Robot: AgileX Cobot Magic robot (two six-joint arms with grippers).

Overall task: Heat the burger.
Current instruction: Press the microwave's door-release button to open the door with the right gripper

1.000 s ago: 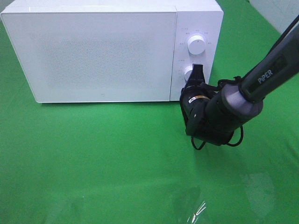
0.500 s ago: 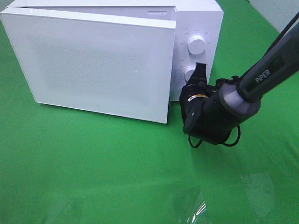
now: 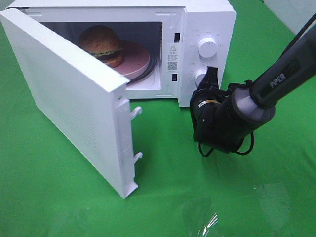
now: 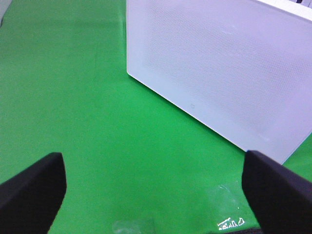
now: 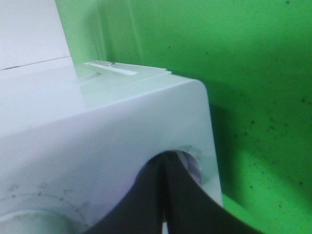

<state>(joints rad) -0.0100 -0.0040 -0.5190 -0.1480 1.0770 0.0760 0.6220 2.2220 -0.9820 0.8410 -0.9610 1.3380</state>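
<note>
The burger, golden bun with a lettuce edge, sits on a round pink plate inside the white microwave. The microwave door stands swung wide open toward the front left. My right gripper is shut, its fingertips against the lower knob of the control panel. In the right wrist view the closed fingers meet at that knob. My left gripper is open and empty, high over the green cloth, facing the door's outer face. It does not show in the exterior high view.
The upper knob is above the right gripper. The open door takes up the cloth in front of the microwave's left half. A patch of clear film glints on the green cloth near the front edge.
The microwave door has swung from shut to wide open, uncovering the burger on its plate. The right gripper has stayed at the lower knob.
</note>
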